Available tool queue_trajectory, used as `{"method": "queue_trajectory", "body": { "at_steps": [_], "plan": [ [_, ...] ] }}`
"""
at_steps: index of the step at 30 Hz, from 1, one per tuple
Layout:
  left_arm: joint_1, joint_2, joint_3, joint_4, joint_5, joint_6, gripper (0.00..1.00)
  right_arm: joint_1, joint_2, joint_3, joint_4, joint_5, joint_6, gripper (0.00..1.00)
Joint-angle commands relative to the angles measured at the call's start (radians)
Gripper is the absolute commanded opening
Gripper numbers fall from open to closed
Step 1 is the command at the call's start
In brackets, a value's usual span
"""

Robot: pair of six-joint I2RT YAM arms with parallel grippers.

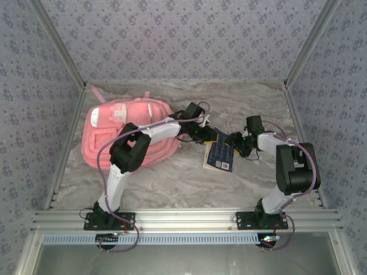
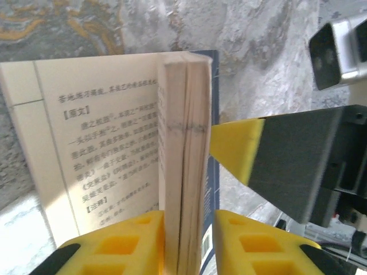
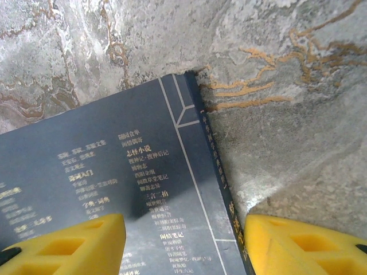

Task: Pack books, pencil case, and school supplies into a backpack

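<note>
One navy book [image 1: 219, 152] is pictured just right of the backpack [image 1: 114, 129], its page block pinched by the left gripper [image 2: 182, 240] while the right gripper [image 3: 183, 240] stands apart astride the spine. Loose leaves could be torn if lifted so.

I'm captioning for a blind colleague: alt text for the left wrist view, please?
The left gripper pinches the book by its page block between yellow fingers, with a printed page open leftward. The right gripper's yellow fingertip points in from the right, above the marble table.
</note>
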Motion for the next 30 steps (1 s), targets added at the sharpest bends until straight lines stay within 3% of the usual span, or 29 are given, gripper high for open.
{"method": "queue_trajectory", "body": {
  "at_steps": [1, 4, 13, 19, 22, 30],
  "plan": [
    [-0.004, -0.028, -0.005, 0.039, 0.043, -0.016, 0.21, 0.05, 0.089, -0.028, 0.117, -0.084, 0.012, 0.6],
    [-0.003, -0.006, 0.015, 0.005, 0.036, 0.005, 0.18, 0.049, 0.076, -0.029, 0.106, -0.084, 0.011, 0.59],
    [-0.004, 0.027, 0.07, -0.104, -0.003, 0.074, 0.3, 0.049, 0.061, -0.023, 0.094, -0.084, 0.005, 0.59],
    [-0.004, 0.059, 0.089, -0.116, 0.013, 0.076, 0.19, 0.054, 0.06, -0.021, 0.108, -0.089, 0.011, 0.58],
    [-0.003, 0.055, 0.084, -0.11, 0.024, 0.077, 0.0, 0.054, 0.057, -0.021, 0.096, -0.097, 0.009, 0.58],
    [0.08, -0.171, -0.079, 0.04, 0.028, -0.028, 0.0, 0.049, -0.184, 0.011, -0.071, 0.073, -0.063, 0.72]
  ]
}}
